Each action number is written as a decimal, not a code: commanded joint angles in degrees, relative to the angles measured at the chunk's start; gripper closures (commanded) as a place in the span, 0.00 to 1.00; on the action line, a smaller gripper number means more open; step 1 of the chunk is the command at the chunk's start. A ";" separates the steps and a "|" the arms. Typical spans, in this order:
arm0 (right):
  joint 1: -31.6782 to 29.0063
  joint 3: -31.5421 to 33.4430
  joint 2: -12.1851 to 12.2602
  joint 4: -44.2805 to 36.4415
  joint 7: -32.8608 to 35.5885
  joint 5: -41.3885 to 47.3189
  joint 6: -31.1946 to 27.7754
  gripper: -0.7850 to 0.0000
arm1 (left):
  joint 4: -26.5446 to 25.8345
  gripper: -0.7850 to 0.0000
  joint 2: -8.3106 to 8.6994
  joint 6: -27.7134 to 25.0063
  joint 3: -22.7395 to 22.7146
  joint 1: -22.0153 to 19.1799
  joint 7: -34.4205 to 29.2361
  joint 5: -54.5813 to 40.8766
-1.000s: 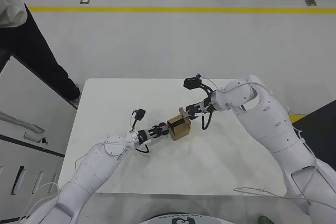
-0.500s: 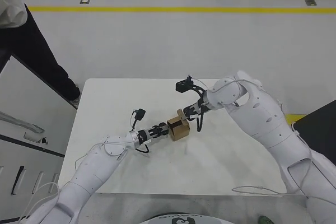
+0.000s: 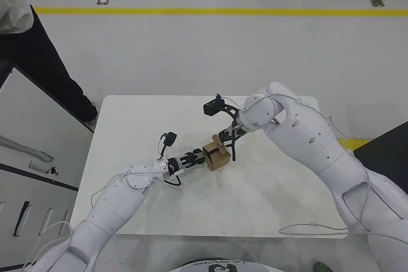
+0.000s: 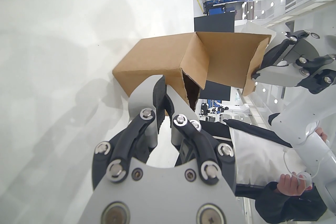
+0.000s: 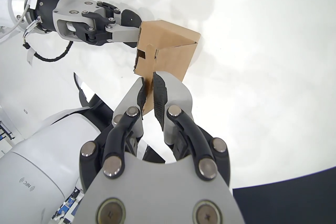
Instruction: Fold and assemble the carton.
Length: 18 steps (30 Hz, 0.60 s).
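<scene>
A small brown carton [image 3: 217,156] sits mid-table, partly folded, with one flap [image 4: 231,59] standing open. My left gripper [image 3: 202,159] is at the carton's left side, shut on its wall [image 4: 147,75]; in the left wrist view its fingertips [image 4: 160,89] pinch the cardboard edge. My right gripper [image 3: 224,141] comes from the back right and is shut on the open flap [image 5: 148,96]. The right wrist view has the carton [image 5: 168,51] just beyond its fingers [image 5: 160,93], with the left gripper [image 5: 131,33] holding the far side.
The white table [image 3: 272,204] has free room all around the carton. Off its right side lies a black surface [image 3: 394,156]. A person in dark trousers [image 3: 47,61] stands off the table's back left corner.
The right arm has swung left and its elbow has risen, turning the held flap over toward the carton. The left gripper and the carton body have stayed put.
</scene>
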 commanded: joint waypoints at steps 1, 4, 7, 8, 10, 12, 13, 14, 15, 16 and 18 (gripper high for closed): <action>0.50 -0.88 -0.44 0.43 -0.04 -0.30 -0.19 0.92 | 0.00 1.00 0.00 0.00 0.00 0.00 0.00 0.00; 1.22 -2.19 -1.09 0.88 0.02 -1.07 -0.59 0.90 | 0.00 1.00 0.00 0.00 0.00 0.00 0.00 0.00; 1.91 -3.36 -1.72 1.33 -0.16 -1.96 -0.95 0.87 | 0.00 1.00 0.00 0.00 0.00 0.00 0.00 0.00; 2.16 -3.76 -1.93 1.50 -0.21 -2.39 -1.10 0.87 | 0.00 1.00 0.00 0.00 0.00 0.00 0.00 0.00; 2.67 -4.48 -2.32 1.78 -0.25 -3.17 -1.49 0.86 | 0.00 1.00 0.00 0.00 0.00 0.00 0.00 0.00; 3.14 -5.21 -2.70 1.98 -0.27 -4.11 -1.95 0.85 | 0.00 1.00 0.00 0.00 0.00 0.00 0.00 0.00; 3.33 -5.55 -2.88 2.12 -0.17 -4.46 -2.15 0.85 | 0.00 1.00 0.00 0.00 0.00 0.00 0.00 0.00; 3.50 -5.92 -3.07 2.19 -0.04 -4.83 -2.45 0.85 | 0.00 1.00 0.00 0.00 0.00 0.00 0.00 0.00; 3.66 -6.23 -3.25 2.34 0.11 -5.08 -2.67 0.86 | 0.00 1.00 0.00 0.00 0.00 0.00 0.00 0.00; 3.81 -6.56 -3.43 2.48 0.27 -5.37 -2.85 0.87 | 0.00 1.00 0.00 0.00 0.00 0.00 0.00 0.00; 4.01 -7.04 -3.80 2.73 0.50 -5.43 -3.09 0.87 | 0.00 1.00 0.00 0.00 0.00 0.00 0.00 0.00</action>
